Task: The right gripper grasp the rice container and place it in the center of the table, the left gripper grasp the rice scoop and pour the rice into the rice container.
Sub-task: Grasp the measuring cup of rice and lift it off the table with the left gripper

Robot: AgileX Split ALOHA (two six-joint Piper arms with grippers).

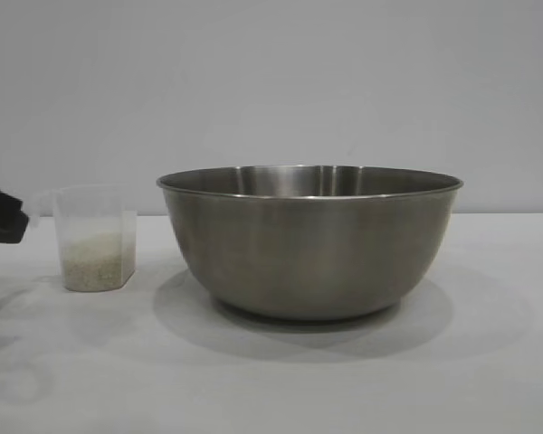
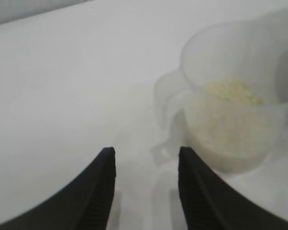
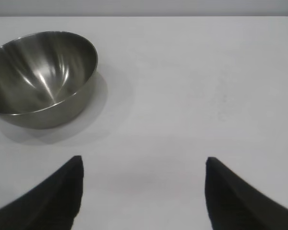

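The rice container (image 1: 312, 244), a big steel bowl, stands empty in the middle of the white table (image 1: 271, 389). To its left stands the rice scoop (image 1: 95, 237), a frosted plastic cup upright on the cloth, with rice (image 1: 95, 267) filling its lower part. My left gripper (image 1: 2, 217) shows at the far left edge, just short of the scoop. In the left wrist view this gripper (image 2: 146, 149) is open and empty, with the scoop (image 2: 235, 110) and its loop handle (image 2: 165, 100) just beyond the fingertips. My right gripper (image 3: 144, 158) is open wide over bare cloth, well away from the rice container (image 3: 41, 79).
A plain grey wall stands behind the table. Bare cloth lies in front of the bowl and to its right. The table's far edge shows in the right wrist view beyond the bowl.
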